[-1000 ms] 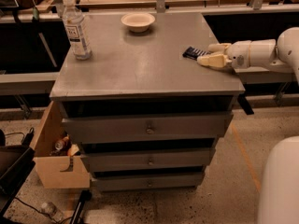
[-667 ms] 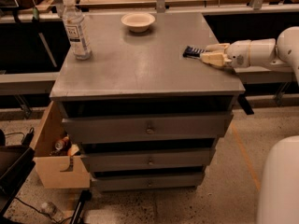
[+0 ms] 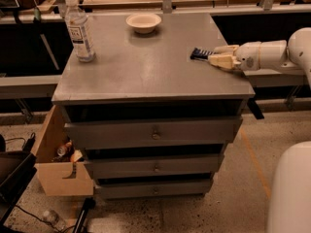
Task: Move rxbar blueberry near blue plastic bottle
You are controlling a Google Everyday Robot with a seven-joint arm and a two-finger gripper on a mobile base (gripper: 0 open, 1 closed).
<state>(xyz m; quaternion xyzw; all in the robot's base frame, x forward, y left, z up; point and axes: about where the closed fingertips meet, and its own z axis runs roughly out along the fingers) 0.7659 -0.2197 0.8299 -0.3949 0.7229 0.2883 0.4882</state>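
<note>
The rxbar blueberry [image 3: 198, 54], a dark navy bar, lies at the right side of the grey cabinet top [image 3: 146, 67]. Its right end sits between the cream fingers of my gripper [image 3: 217, 56]. The gripper reaches in from the right, low over the top, and is shut on the bar. The blue plastic bottle [image 3: 79, 30], clear with a white cap and white label, stands upright at the far left corner of the top, well away from the bar.
A white bowl [image 3: 143, 22] sits at the back middle of the top. Below are three drawers [image 3: 154, 132], slightly pulled out. A cardboard box [image 3: 60, 166] with clutter stands on the floor at the left. Workbenches run behind.
</note>
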